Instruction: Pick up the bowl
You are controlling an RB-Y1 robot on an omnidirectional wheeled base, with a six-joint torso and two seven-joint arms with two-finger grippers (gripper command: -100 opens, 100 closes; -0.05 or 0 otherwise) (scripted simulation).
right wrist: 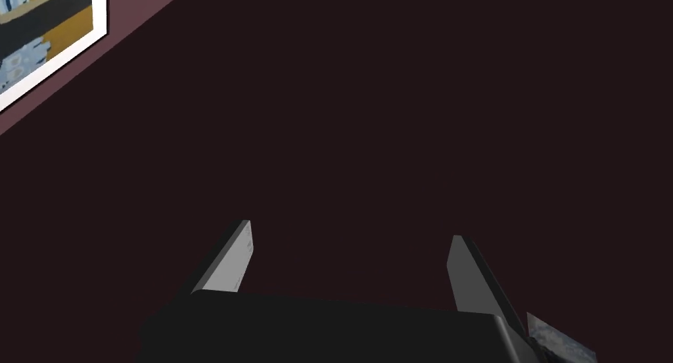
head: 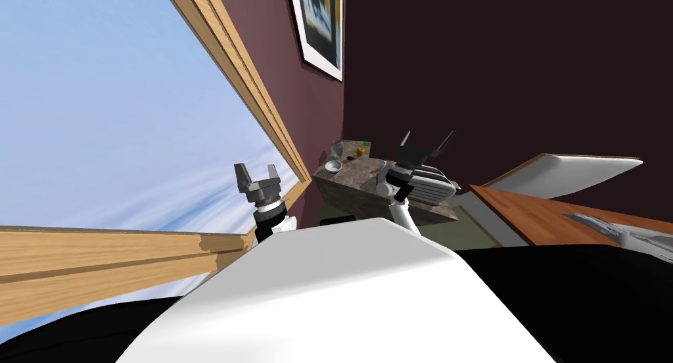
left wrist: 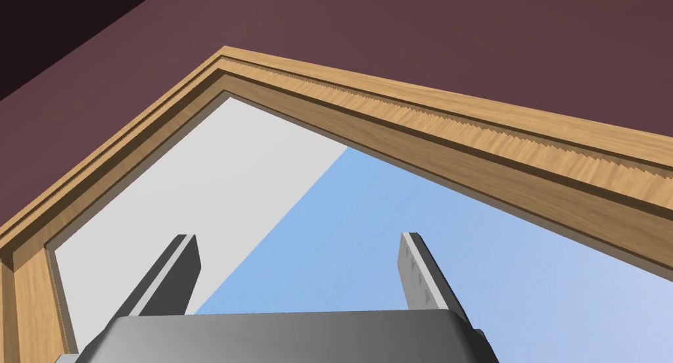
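Note:
A small white bowl point(head: 333, 166) sits on a stone-topped counter point(head: 358, 178) in the corner, near the window side. My right gripper point(head: 428, 141) is raised above the counter's right part, open and empty, well to the right of the bowl; in the right wrist view its fingers point(right wrist: 231, 260) stand wide apart against a dark wall. My left gripper point(head: 257, 169) is held up in front of the window, left of the counter, open and empty, with its fingers point(left wrist: 420, 273) spread in the left wrist view.
On the counter stand a white toaster-like appliance point(head: 430, 185), a glass point(head: 337, 146) and a small yellow thing point(head: 360, 152) behind the bowl. A wood-framed window point(head: 263, 109) runs along the left. A brown table point(head: 539, 217) lies to the right.

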